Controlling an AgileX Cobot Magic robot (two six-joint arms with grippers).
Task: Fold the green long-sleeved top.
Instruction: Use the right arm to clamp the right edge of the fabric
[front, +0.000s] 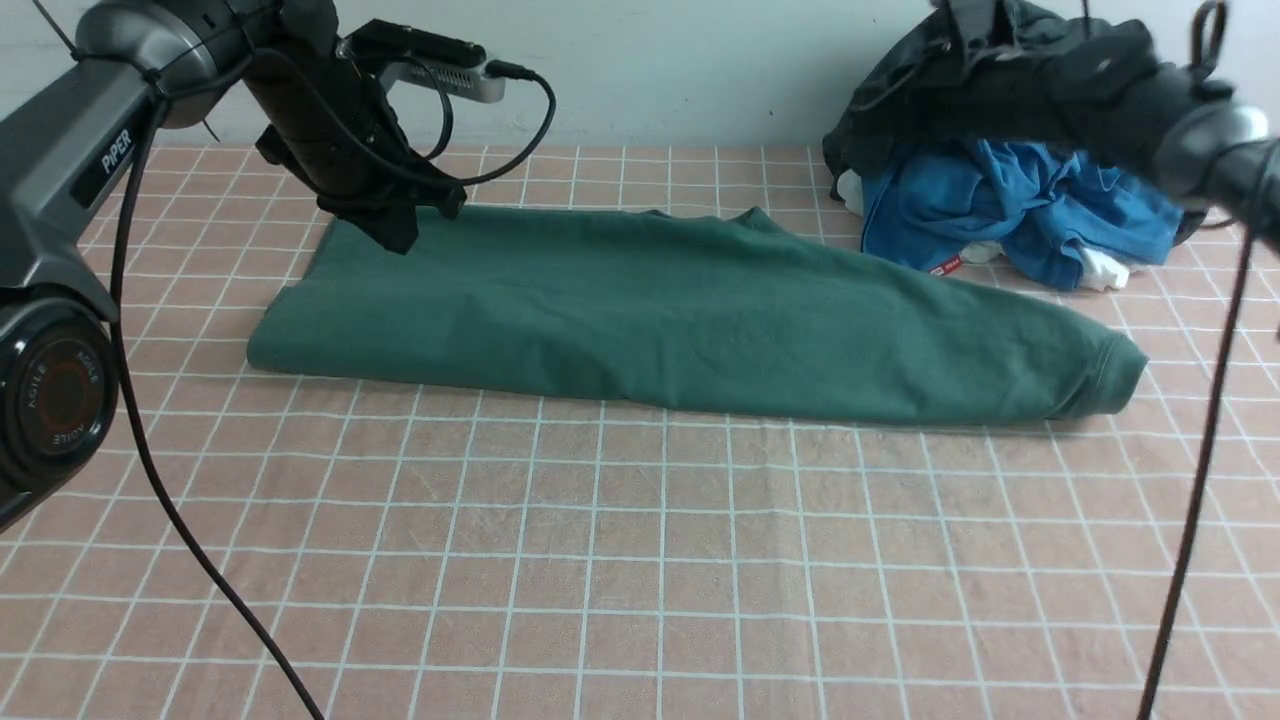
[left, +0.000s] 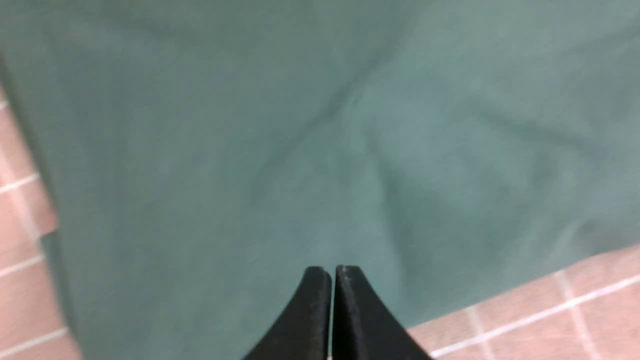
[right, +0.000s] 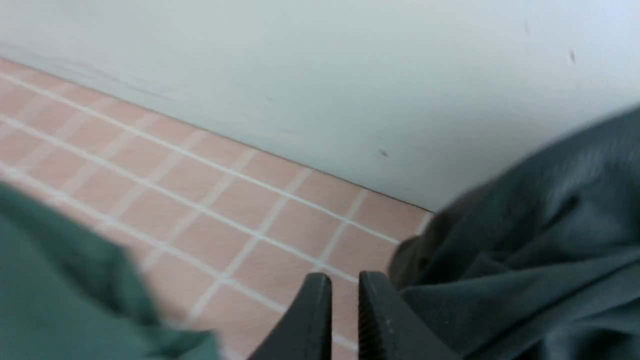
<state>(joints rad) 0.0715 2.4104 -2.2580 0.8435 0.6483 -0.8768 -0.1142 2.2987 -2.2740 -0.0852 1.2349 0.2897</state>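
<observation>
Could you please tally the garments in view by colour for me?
Green: 1, the green long-sleeved top
Blue: 1, the blue garment
Dark grey: 1, the dark grey garment
Total: 3. Some white cloth peeks from under the blue garment; I cannot tell whether it is a separate piece.

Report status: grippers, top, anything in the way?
Left gripper shut, empty, over green long-sleeved top. Right gripper slightly open, empty. Top folded into long strip. Blue garment crowds its right end.
</observation>
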